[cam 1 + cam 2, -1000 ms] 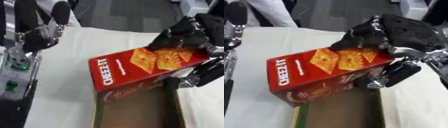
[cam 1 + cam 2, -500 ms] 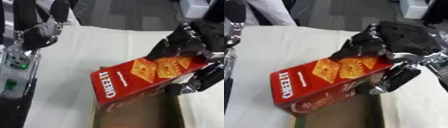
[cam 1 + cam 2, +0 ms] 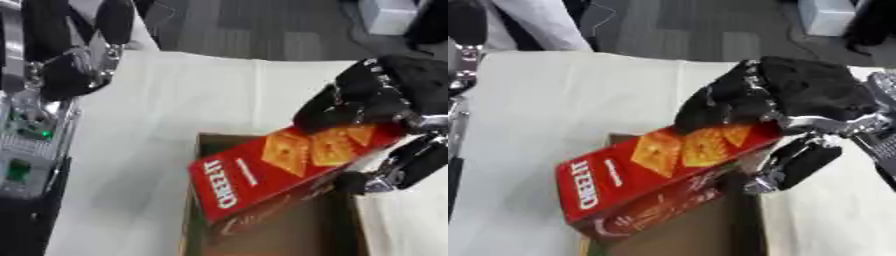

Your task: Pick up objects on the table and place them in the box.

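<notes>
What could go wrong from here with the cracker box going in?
The Cheez-It box hangs tilted, its low end over the cardboard box's left wall; it may catch there and not drop inside. The right robot hand holds only the raised end, so the box could pivot or slip out.

This is looking like a robotics lab or test room inside an office building. Grey carpet tiles (image 3: 262, 25) are covering the floor, a white cloth (image 3: 201, 100) is draping the work table, and bare circuit boards with a green light (image 3: 26, 135) are glowing at the table's left edge.
</notes>
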### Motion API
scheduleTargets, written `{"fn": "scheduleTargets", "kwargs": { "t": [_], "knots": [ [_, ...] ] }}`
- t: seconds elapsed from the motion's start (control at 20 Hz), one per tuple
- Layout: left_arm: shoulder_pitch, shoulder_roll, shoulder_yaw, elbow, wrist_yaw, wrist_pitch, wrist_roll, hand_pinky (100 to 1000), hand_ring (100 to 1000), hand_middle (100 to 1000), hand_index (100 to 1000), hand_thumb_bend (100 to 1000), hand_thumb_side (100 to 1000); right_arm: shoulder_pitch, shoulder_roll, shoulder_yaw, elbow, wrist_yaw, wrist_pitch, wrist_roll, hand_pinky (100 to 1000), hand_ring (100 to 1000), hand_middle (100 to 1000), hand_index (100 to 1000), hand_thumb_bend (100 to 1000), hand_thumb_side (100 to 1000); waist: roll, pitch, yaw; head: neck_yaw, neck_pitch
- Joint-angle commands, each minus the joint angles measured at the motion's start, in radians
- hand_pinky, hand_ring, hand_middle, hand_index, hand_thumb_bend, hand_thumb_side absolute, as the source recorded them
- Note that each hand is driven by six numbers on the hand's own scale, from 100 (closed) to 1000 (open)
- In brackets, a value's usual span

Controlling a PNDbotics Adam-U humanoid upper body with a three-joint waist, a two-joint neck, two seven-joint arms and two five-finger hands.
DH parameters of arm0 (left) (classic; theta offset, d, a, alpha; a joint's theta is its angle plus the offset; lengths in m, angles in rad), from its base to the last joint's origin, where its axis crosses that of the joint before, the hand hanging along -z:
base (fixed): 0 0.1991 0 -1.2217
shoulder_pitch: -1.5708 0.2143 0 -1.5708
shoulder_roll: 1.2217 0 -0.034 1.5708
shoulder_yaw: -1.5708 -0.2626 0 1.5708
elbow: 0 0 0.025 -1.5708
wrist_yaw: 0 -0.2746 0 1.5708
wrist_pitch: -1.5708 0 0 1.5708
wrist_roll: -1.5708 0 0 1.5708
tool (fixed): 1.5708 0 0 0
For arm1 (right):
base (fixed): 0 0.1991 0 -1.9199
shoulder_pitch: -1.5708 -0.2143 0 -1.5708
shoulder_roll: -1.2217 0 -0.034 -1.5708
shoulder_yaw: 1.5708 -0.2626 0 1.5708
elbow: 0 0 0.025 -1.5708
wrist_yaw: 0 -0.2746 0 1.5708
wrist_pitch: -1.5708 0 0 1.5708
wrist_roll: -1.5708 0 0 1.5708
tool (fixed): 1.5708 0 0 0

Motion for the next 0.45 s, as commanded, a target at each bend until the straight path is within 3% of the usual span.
{"fn": "scheduleTargets", "kwargs": {
  "t": [0.05,0.1,0.15,0.25,0.45],
  "knots": [
    [-0.009,0.012,0.009,-0.013,0.002,0.003,0.001,796,803,858,851,348,567,-0.004,-0.022,-0.010,0.012,0.006,-0.086,0.139,767,847,867,933,100,695,0.003,-0.014,0.000,0.005,-0.009],
    [-0.009,0.011,0.009,-0.013,0.002,0.004,0.001,795,802,858,851,348,567,-0.002,-0.021,-0.011,0.016,0.003,-0.088,0.169,735,834,858,926,100,670,0.003,-0.014,0.001,0.005,-0.010],
    [-0.009,0.011,0.009,-0.013,0.002,0.005,0.002,799,808,859,851,349,568,0.000,-0.020,-0.011,0.019,-0.004,-0.090,0.197,870,893,892,948,100,771,0.003,-0.013,0.001,0.007,-0.012],
    [-0.009,0.011,0.010,-0.013,0.001,0.006,0.004,800,808,859,851,349,570,0.003,-0.019,-0.015,0.023,-0.022,-0.090,0.247,901,910,902,954,100,813,0.003,-0.013,0.001,0.008,-0.014],
    [-0.009,0.011,0.009,-0.013,0.000,0.007,0.003,801,809,859,851,348,574,0.003,-0.020,-0.028,0.022,-0.056,-0.079,0.312,881,923,915,970,100,844,0.003,-0.014,0.001,0.008,-0.017]
  ]
}}
